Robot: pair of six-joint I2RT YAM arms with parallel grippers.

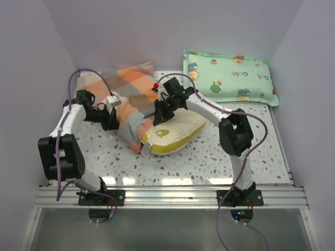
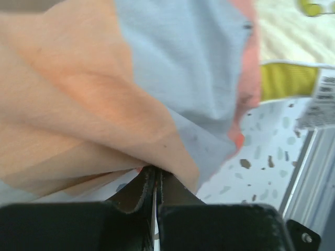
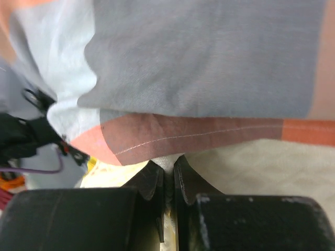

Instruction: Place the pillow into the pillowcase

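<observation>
The plaid pillowcase lies at the back left of the table, its open end over the far part of the cream-yellow pillow, whose near half with the logo sticks out to the right. My left gripper is shut on the pillowcase's left edge; the left wrist view shows orange and pale blue cloth pinched between the jaws. My right gripper is shut on the pillow's cream fabric just under the pillowcase hem. The left wrist view also shows the pillow's yellow edge.
A mint-green cartoon-print pillow lies at the back right. White walls enclose the speckled table at back and sides. A metal rail runs along the near edge. A white tag hangs from the pillow.
</observation>
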